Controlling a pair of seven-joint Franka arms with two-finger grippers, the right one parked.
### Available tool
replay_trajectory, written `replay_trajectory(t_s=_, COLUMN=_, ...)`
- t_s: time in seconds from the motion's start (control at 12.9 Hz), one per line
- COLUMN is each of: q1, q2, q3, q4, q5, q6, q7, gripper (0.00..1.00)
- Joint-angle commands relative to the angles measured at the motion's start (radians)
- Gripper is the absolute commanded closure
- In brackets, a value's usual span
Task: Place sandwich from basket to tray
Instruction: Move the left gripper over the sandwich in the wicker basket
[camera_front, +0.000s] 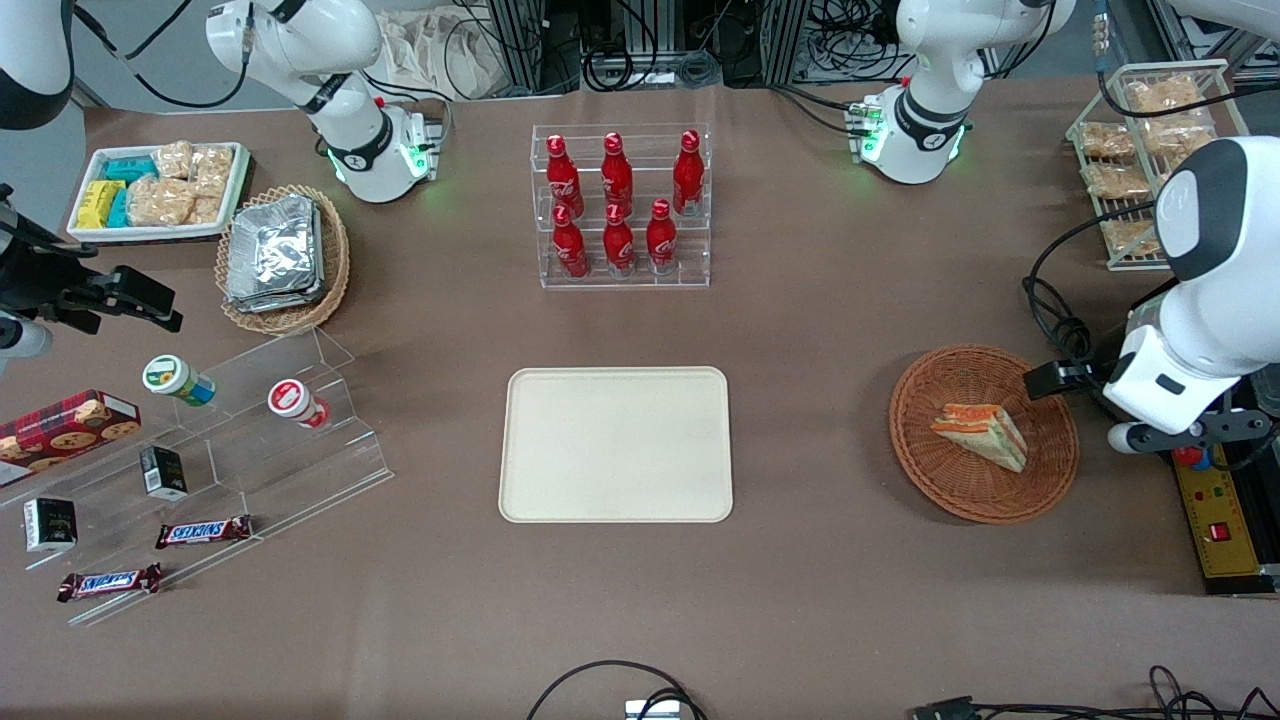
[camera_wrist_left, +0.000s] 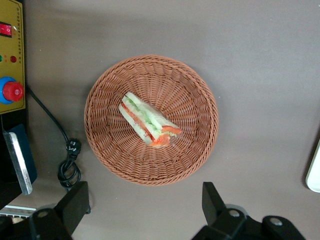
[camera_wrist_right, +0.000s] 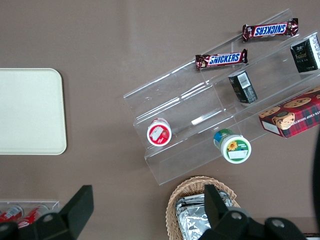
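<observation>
Nearest the front camera, the tray (camera_front: 615, 445) is lying bare at mid-table, well apart from the basket (camera_front: 925, 450) toward the working arm's end. Inside that basket the sandwich (camera_front: 981, 434) is resting on its side — filling layers showing. Beside the basket, the left gripper (camera_wrist_left: 142, 210) is hovering above the table with fingers (camera_wrist_left: 75, 202) spread wide, gripping nothing — clear of the sandwich.

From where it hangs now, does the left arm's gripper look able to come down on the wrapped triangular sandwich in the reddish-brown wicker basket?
Probably yes. The gripper hangs open above the round reddish-brown wicker basket, and the wrapped triangular sandwich lies alone inside it, uncovered, with nothing between them. The shallow rim should not block the fingers.
</observation>
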Motion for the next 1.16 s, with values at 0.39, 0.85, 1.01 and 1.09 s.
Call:
replay_trajectory(t_s=0.39, q1=-0.008, q2=0.045, q3=-0.002, q4=0.031, q5=0.001, q6=0.037, q7=-0.348, gripper=0.0)
replay_trajectory(t_s=0.85, q1=-0.025, q2=0.097, q3=-0.009, q4=-0.052, q5=0.01, q6=0.166, q7=-0.878, gripper=0.0)
replay_trajectory(t_s=1.01, q1=-0.03, q2=0.099, q3=-0.007, q4=-0.104, q5=0.012, q6=0.206, q7=-0.956, gripper=0.0)
replay_trajectory(t_s=1.09, q1=-0.03, q2=0.104, q3=-0.004, q4=-0.126, q5=0.014, q6=0.221, q7=-0.957, gripper=0.0)
